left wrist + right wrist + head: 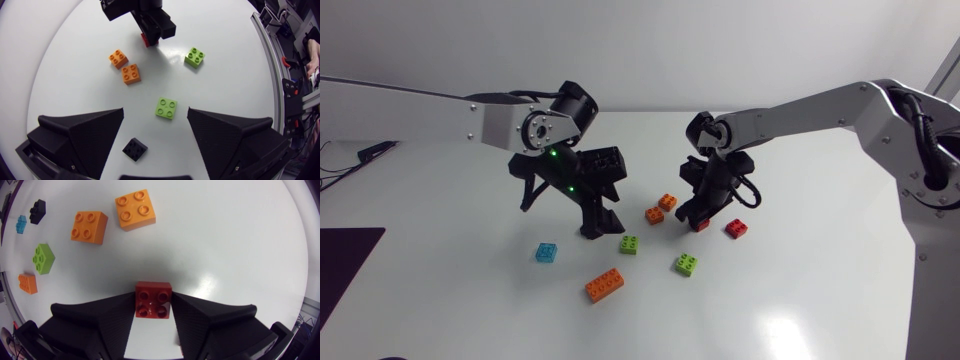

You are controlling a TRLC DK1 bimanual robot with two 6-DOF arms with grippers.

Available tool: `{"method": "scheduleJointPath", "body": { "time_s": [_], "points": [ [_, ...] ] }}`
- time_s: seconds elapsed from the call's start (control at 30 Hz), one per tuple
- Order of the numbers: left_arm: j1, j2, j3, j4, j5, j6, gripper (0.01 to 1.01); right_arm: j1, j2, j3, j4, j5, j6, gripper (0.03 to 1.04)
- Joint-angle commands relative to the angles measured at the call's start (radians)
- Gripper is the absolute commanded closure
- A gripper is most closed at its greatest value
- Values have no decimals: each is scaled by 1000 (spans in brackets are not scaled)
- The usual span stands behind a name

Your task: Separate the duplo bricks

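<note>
Only the head view gives you the whole loose red brick (736, 228), lying on the table (800, 290) just beside the right gripper (699, 217); the right wrist view shows just a sliver of it. The black brick (135, 149), in turn, you find only from the wrists. In the left wrist view it lies between the fingers of the left gripper (155, 112), and from above that claw covers it. You also see there a green brick (166, 107) just ahead of the black one, in the gap between the fingertips and touching neither. The left claw stands wide open and holds nothing. In the right wrist view the right claw is closed on the held red brick (153, 299), with a finger pressed to each side. Whether that brick rests on the table or hangs just above it, you cannot tell. Ahead of it lie the near orange brick (89, 227) and the far orange brick (135, 210), close to each other.
</note>
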Motion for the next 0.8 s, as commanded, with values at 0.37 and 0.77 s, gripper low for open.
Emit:
{"method": "scheduleJointPath", "body": {
  "time_s": [0.37, 0.77],
  "points": [
    [-19, 29, -29, -6, 27, 45, 144, -72, -52, -100, 45, 59, -30, 734],
    [-41, 78, -47, 2, 36, 83, 144, -124, -129, -198, 111, 74, -81, 266]
  ]
}}
